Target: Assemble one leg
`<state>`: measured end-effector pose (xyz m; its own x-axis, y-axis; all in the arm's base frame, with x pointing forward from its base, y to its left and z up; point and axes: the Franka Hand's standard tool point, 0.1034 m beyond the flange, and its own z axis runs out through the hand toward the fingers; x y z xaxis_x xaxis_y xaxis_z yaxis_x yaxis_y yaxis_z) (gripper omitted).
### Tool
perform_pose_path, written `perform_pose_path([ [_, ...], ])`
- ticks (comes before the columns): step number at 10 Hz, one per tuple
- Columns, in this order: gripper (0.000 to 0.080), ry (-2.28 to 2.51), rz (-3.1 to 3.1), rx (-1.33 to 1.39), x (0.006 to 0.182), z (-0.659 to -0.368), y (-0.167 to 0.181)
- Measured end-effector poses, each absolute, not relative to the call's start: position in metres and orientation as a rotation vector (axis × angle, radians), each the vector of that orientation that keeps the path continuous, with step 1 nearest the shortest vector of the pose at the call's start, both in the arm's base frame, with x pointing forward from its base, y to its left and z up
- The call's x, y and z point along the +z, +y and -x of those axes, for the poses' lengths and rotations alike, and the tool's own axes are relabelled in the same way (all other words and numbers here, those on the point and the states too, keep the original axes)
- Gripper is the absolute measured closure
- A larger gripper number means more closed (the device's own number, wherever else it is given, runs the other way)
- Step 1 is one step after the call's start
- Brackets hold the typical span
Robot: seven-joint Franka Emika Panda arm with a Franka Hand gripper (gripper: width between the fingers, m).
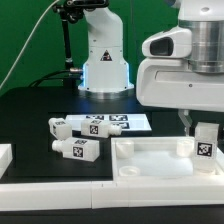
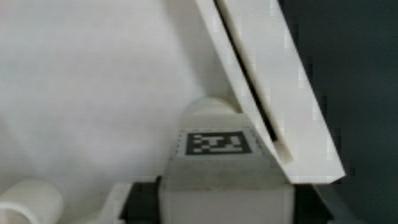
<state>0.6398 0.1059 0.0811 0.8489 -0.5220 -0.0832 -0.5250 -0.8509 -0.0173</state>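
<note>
The jaws gripped the leg [image 1: 206,140] and held it upright over the white panel's [image 1: 150,162] corner at the exterior view's right, probably to line its peg up with a socket. Other legs [image 1: 79,150] lay loose on the black tabletop [image 1: 30,112] beside the marker board [image 1: 130,122]. The backdrop was green.

White arm [image 1: 104,62], silver joints [image 1: 80,12], white hand [image 1: 203,132]
</note>
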Motion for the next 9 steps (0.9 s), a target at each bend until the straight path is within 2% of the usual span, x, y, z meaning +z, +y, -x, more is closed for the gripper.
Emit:
perform_pose_path([
  [3, 0.0512, 1.426, 2.738, 0.142, 0.0806, -0.6417, 0.1017],
  [6, 0.0512, 2.035, 2.212, 0.141, 0.0796, -0.6435, 0.108],
  [9, 0.0506, 2.188, 2.032, 0.147, 0.0802, -0.6428, 0.1071],
])
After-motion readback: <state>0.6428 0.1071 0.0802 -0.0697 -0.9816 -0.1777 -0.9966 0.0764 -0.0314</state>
